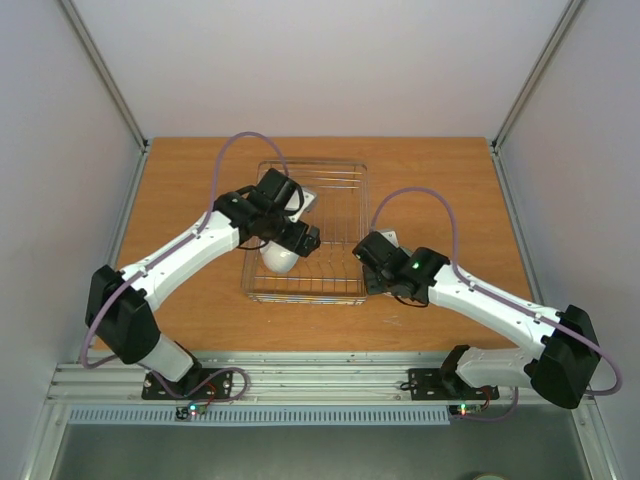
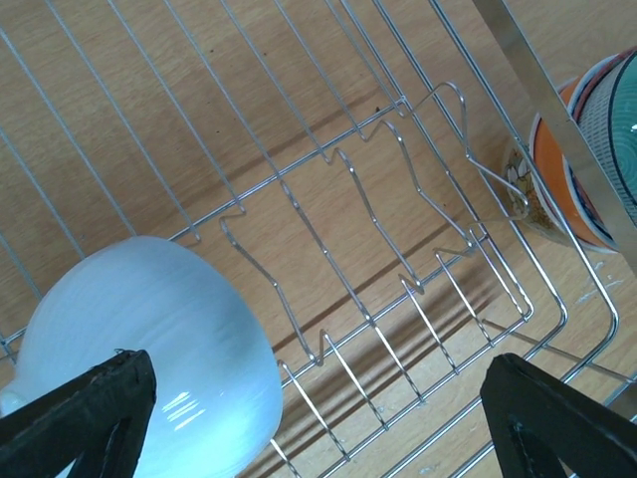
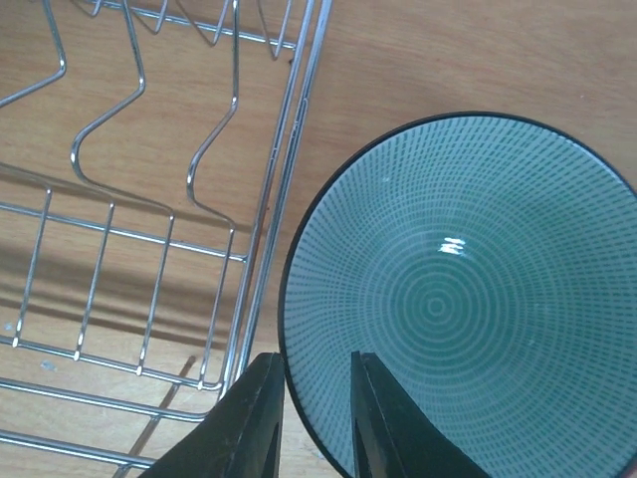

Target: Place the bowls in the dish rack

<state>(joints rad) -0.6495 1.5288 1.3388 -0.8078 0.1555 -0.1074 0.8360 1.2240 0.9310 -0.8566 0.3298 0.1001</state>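
The left gripper (image 2: 317,368) hangs over the rack (image 2: 398,229) with its jaws wide apart. The white bowl (image 2: 149,349) lies dome up on the rack wires, close to one finger; I judge it is loaded. The right gripper (image 3: 318,363) is part open over the rim of the green bowl (image 3: 468,299). This bowl sits just outside the rack wall, nested over an orange bowl (image 2: 552,159). Pinching the rim probably allows lifting the top bowl alone.
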